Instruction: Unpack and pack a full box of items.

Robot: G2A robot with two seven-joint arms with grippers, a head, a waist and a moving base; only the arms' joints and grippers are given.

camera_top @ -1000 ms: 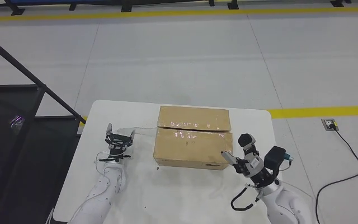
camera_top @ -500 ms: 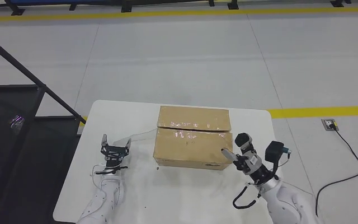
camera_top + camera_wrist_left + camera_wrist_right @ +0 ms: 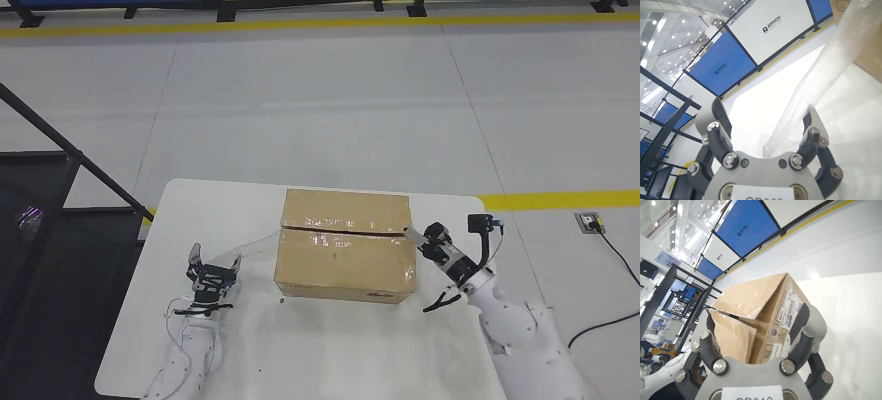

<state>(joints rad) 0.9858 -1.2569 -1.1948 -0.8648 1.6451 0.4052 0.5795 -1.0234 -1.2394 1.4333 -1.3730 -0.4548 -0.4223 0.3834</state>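
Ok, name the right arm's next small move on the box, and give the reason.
Probably close the right gripper on the near flap of the cardboard box: its jaws stand open astride that flap's corner, the seam already gapes, and the tape strip hangs off toward the left gripper.

on table (image 3: 300, 340): left claw (image 3: 215, 257), box (image 3: 345, 262), right claw (image 3: 421, 238)

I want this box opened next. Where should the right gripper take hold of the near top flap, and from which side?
Probably at its free corner by the seam, coming in from the right end of the box. There the near flap gapes from the far flap, exposing a thin edge, and the open right gripper straddles that corner.
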